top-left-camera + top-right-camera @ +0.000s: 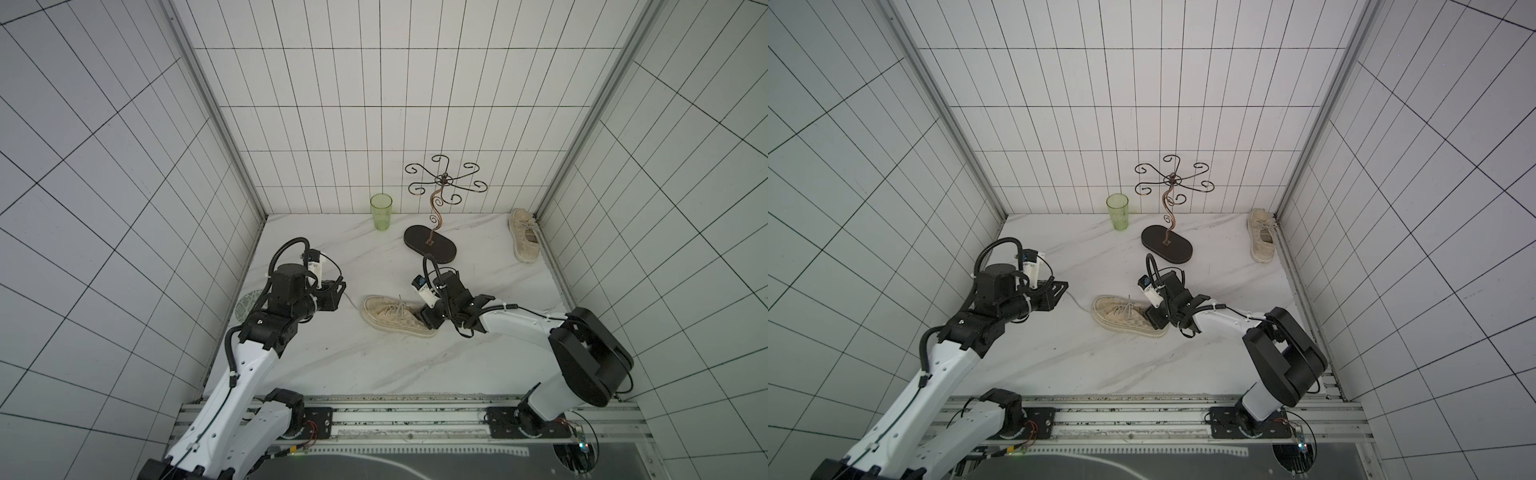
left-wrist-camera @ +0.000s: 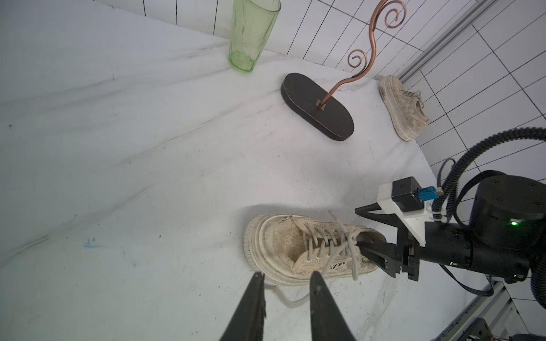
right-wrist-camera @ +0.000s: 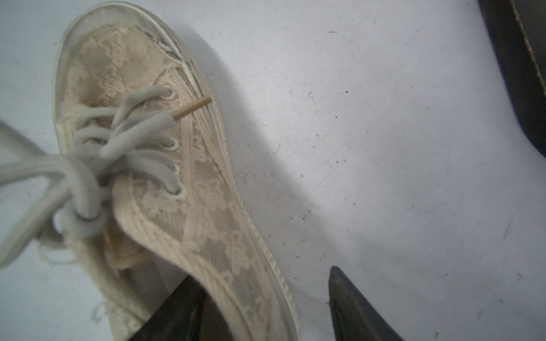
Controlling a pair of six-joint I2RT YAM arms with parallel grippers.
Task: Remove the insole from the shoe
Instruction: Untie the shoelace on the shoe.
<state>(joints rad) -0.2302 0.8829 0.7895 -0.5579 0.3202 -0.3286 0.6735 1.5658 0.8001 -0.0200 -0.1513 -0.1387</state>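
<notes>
Currently the shoe (image 1: 395, 318) is lying on its sole just below the centre of the frame in both top views, toe pointing toward the left of the picture, on the marble-patterned counter (image 1: 332, 365). The right hand (image 1: 420, 322) is reaching in at the heel end from the right of the frame. The right wrist view is showing its jaws standing apart: one finger (image 3: 177, 310) is sitting inside the shoe's opening, and the other is standing outside the side wall, with a strip of bare counter showing between it and the sole. The hand is straddling the wall and is not squeezing it. The insole cannot be made out, because the inside of the shoe is lying in shadow and the inner finger is covering part of it.

The left hand (image 2: 287, 274) is raised well above the counter, beyond the toe end, left of centre in the top views, with its jaws parted. A loose lace (image 2: 292, 302) is trailing from the shoe and passing between its two fingers, and neither appears to be pinching it.

Toward the back wall, a green glass (image 1: 381, 212) is standing upright in the upper middle of the frame. A wire stand (image 1: 430, 244) with curled hooks is standing just to its right. A second shoe (image 1: 524, 235) is lying in the far right corner of the counter, well apart from the first.
</notes>
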